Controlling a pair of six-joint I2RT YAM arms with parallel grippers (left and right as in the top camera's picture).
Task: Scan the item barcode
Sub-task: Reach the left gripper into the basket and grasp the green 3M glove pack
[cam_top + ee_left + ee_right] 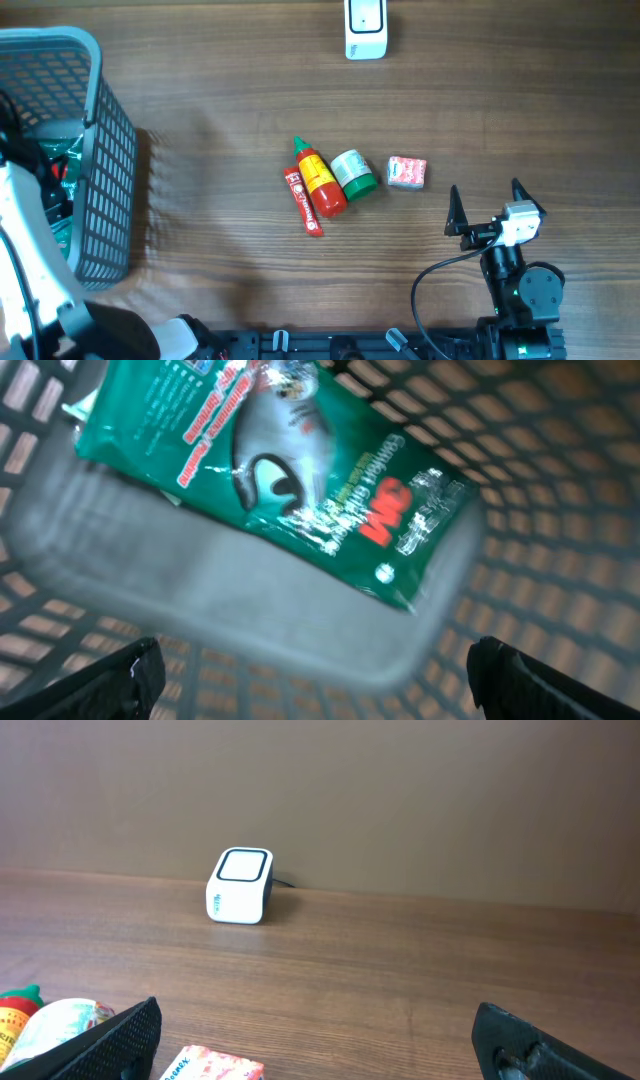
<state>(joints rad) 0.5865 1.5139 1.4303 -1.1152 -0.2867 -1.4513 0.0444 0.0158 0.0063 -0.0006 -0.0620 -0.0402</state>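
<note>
Nearest, the right gripper (485, 192) hovered over the bench (220, 100), jaws apart, empty. The left gripper (315, 660), also apart, hung inside the basket (110, 170) above a green packet (290, 470). Farther lay a sauce bottle (322, 183), jar (353, 172) and pink box (407, 172); farthest, the scanner (365, 28).

You are looking at one grey basket (110, 150) sitting at the left edge of the overhead frame, holding one green packet (290, 470). One white scanner (365, 28) is standing at top centre. Four items are lying mid-frame: one red tube (303, 205), one sauce bottle (322, 182), one green-and-white container (353, 172), one pink box (407, 172).
</note>
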